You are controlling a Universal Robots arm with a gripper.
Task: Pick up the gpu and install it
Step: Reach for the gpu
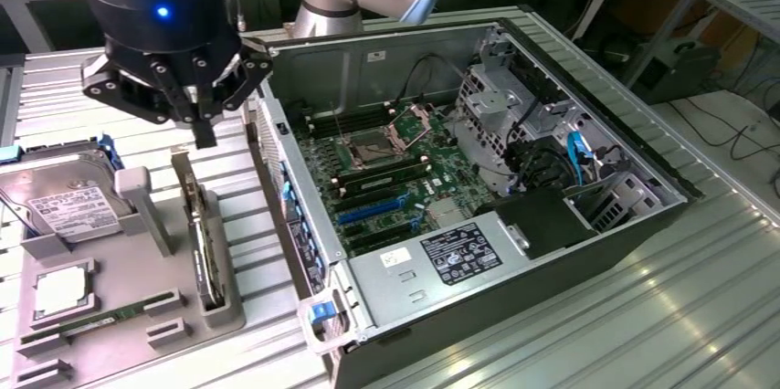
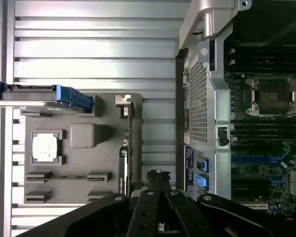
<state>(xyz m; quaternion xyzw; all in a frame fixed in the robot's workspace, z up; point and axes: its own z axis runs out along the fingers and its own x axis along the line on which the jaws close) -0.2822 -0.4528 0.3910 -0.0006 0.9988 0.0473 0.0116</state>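
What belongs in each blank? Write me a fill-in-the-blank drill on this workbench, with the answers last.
1. The gripper hangs just over the gpu, not touching it, with its fingers ____.
2. The gpu stands on its ____ in a slot of the grey holder, outside the computer case.
3. The silver hard drive at the holder's far end carries a ____ label.

Missing words: shut; edge; white.
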